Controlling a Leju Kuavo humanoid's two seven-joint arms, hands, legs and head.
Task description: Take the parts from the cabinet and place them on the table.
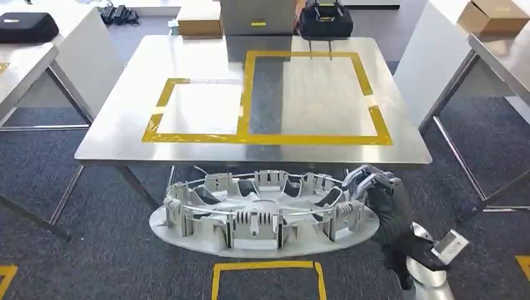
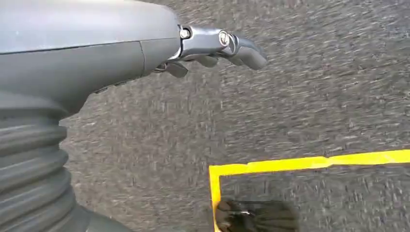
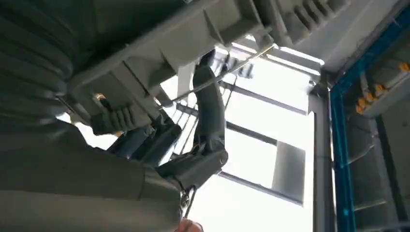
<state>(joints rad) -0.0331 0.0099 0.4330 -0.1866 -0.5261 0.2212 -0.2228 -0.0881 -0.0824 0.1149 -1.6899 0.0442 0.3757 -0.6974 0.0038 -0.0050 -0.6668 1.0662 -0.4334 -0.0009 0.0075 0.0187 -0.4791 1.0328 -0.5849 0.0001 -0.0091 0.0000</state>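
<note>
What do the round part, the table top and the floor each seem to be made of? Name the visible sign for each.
Round part: pale grey, matte, with moulded ribs and clips; probably plastic, though cast metal is possible.
Table top: brushed metal, likely steel; it shows soft reflections.
Floor: dark grey carpet with a flecked, fibrous texture.

floor: grey carpet (image 1: 37,181), yellow tape | side tables (image 1: 25,62) | cardboard boxes (image 1: 200,22)
</note>
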